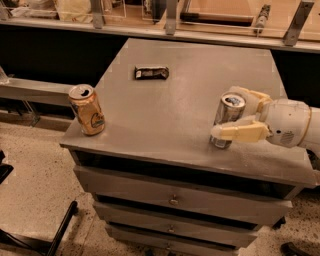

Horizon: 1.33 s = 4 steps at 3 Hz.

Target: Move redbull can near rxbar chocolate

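The redbull can (229, 111) is a slim silver can standing upright near the right front of the grey cabinet top (195, 60). My gripper (225, 115) reaches in from the right and is open around the can, with one cream finger (240, 132) in front of it and the other behind its top. The can rests on the surface. The rxbar chocolate (151, 73), a flat dark bar with white lettering, lies at the back left of the top, well apart from the can.
A shorter gold can (87, 110) stands at the front left corner. The cabinet has drawers (172, 200) below. A glass rail with metal posts (170, 12) runs behind, and a low shelf (30, 90) lies to the left.
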Available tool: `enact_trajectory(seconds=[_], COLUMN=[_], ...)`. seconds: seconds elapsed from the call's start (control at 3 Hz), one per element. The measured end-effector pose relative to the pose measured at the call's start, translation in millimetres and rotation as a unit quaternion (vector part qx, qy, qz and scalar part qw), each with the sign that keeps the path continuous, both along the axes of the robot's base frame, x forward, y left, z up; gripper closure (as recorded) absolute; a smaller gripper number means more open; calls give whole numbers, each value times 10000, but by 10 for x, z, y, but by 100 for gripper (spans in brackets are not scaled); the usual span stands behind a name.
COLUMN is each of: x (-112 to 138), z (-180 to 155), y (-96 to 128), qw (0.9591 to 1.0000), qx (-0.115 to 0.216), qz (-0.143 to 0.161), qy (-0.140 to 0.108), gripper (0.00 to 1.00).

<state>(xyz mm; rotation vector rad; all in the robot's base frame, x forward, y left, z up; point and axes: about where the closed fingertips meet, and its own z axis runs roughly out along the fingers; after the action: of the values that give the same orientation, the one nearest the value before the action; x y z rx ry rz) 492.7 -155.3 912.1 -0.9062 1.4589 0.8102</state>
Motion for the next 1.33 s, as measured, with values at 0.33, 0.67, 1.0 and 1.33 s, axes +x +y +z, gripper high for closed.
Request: enact_trajectory(seconds=[0.33, 0.67, 1.0, 1.33], x=[0, 0, -1, 143], z=[6, 12, 18, 49], y=[25, 48, 73, 158], qw=[10000, 10000, 10000, 9997], qx=[-2, -4, -6, 182], qz=[23, 44, 66, -32], qy=[-4, -7, -11, -135], gripper=[41, 64, 87, 100])
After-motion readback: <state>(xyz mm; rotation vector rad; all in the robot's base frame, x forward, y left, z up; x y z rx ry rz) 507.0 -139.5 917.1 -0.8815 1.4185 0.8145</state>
